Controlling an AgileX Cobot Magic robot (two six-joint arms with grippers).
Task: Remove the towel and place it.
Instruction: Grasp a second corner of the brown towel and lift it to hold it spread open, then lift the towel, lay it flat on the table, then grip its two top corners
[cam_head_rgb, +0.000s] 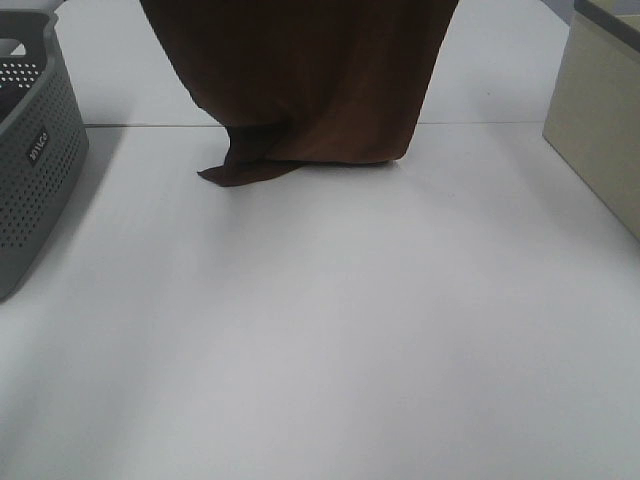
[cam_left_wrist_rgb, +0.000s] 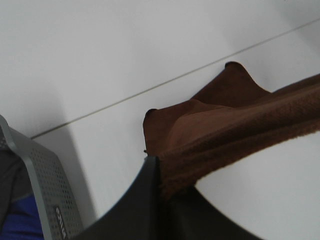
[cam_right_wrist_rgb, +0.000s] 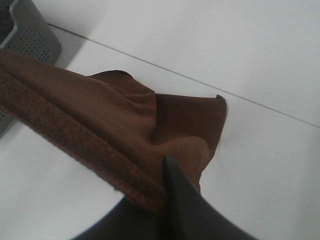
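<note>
The dark brown towel (cam_head_rgb: 310, 80) hangs spread above the white table, out past the top of the exterior high view. Its lower edge rests folded on the table at the far middle. My left gripper (cam_left_wrist_rgb: 161, 175) is shut on one upper corner of the towel (cam_left_wrist_rgb: 225, 125). My right gripper (cam_right_wrist_rgb: 162, 187) is shut on the other upper corner of the towel (cam_right_wrist_rgb: 115, 120). Neither gripper shows in the exterior high view. No white tag is visible.
The grey perforated basket (cam_head_rgb: 35, 150) stands at the left edge, with blue cloth inside in the left wrist view (cam_left_wrist_rgb: 20, 220). A beige box (cam_head_rgb: 600, 110) stands at the right edge. A seam (cam_head_rgb: 500, 123) crosses the table.
</note>
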